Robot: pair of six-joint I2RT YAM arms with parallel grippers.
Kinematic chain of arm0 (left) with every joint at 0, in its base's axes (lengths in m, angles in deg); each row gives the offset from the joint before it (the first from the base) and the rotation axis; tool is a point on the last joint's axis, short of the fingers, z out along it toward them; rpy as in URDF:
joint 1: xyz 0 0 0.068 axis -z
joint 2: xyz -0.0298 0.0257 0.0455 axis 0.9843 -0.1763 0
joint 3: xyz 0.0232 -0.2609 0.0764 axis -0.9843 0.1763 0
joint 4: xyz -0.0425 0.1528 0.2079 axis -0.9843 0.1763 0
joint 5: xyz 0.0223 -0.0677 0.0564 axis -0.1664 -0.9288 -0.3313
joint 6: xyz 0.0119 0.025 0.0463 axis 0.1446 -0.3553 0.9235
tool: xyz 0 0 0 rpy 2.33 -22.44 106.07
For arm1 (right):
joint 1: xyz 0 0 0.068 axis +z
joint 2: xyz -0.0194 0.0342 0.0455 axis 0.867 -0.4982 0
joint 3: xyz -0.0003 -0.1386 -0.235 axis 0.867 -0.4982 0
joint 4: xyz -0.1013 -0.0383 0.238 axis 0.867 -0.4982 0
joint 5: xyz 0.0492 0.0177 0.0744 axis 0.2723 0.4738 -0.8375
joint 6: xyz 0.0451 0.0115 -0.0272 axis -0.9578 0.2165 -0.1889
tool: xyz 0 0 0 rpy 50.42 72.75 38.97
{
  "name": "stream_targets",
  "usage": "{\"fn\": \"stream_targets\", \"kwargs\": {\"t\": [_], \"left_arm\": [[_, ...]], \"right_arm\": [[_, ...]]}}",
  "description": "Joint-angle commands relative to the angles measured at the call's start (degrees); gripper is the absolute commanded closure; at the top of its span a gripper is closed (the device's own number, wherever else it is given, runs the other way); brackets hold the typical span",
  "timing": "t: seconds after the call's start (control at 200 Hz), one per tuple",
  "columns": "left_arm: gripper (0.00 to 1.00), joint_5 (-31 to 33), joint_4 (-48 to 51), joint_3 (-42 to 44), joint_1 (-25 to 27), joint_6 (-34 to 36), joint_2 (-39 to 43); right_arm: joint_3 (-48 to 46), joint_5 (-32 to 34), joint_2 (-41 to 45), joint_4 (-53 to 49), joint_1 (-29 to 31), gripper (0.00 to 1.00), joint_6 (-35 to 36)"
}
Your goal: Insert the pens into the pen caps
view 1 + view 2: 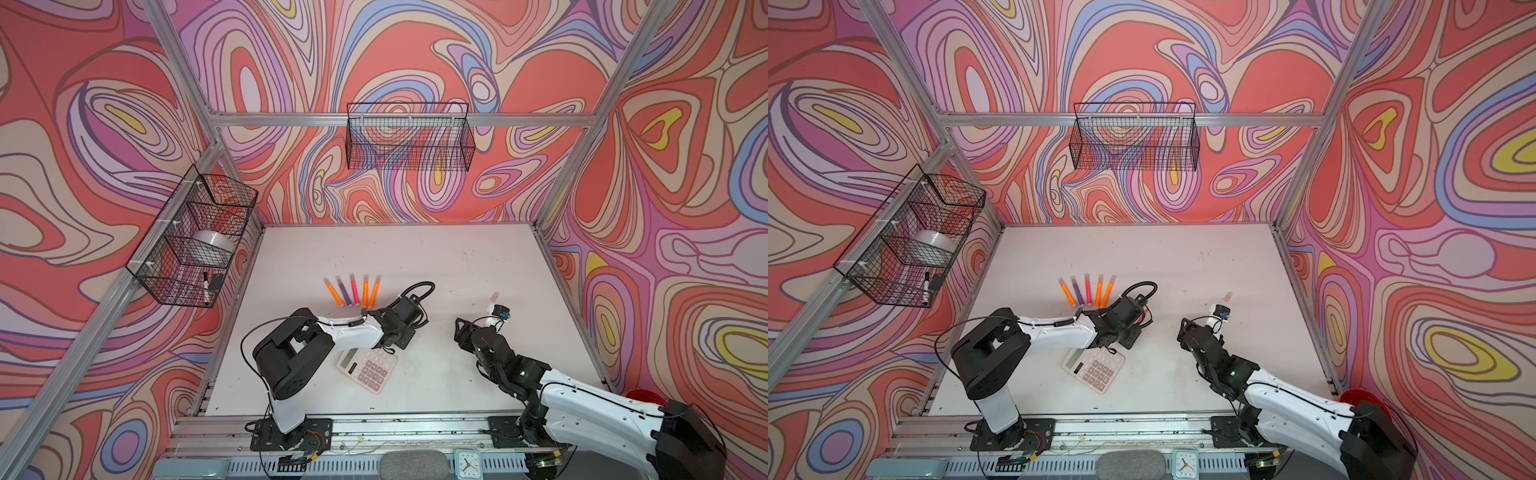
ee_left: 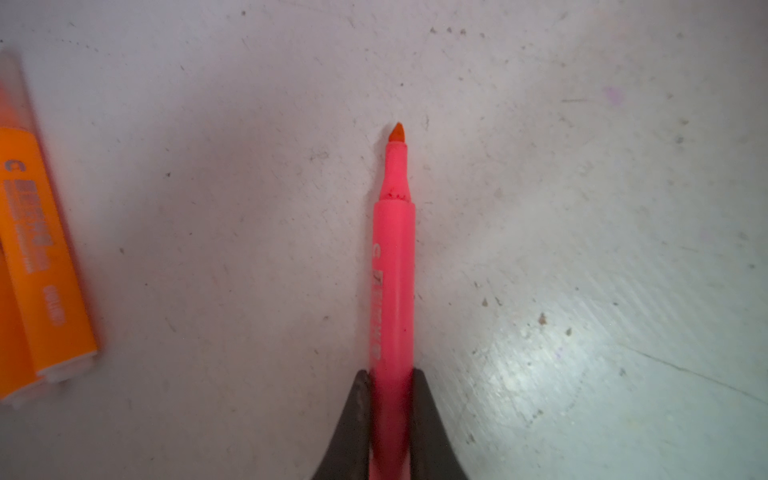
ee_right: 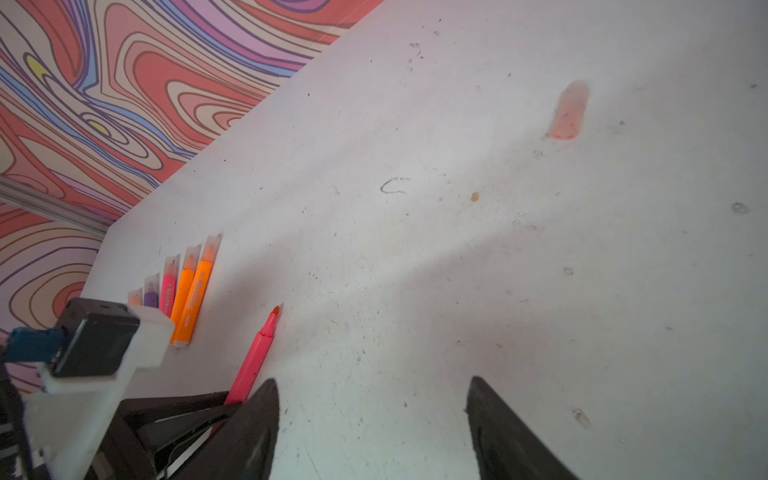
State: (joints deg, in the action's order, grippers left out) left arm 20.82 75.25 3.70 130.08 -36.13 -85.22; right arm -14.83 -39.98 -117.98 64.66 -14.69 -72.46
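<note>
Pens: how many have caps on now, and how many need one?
Five pens lie capped in a row. The left gripper is shut on the pink pen, tip bare. The last cap lies loose ahead of the open right gripper. One capping left.

**Materials and finishes**

The white table (image 2: 582, 208) looked matt, scuffed and speckled with marks. The pink pen (image 2: 392, 270) was smooth, bright plastic with pale printed lettering. The pen cap (image 3: 569, 110) was cloudy translucent plastic. The wire basket (image 1: 409, 137) was thin black metal mesh, and the frame (image 1: 291, 119) was dull silvery metal.
</note>
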Motion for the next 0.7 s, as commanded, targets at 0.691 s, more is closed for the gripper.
{"fn": "stream_targets", "kwargs": {"t": [0.691], "left_arm": [[0.95,-13.0,-12.3,10.2,0.0,-1.5,17.0]], "right_arm": [[10.5,-6.0,-28.2,31.0,6.2,0.43,-5.6]]}}
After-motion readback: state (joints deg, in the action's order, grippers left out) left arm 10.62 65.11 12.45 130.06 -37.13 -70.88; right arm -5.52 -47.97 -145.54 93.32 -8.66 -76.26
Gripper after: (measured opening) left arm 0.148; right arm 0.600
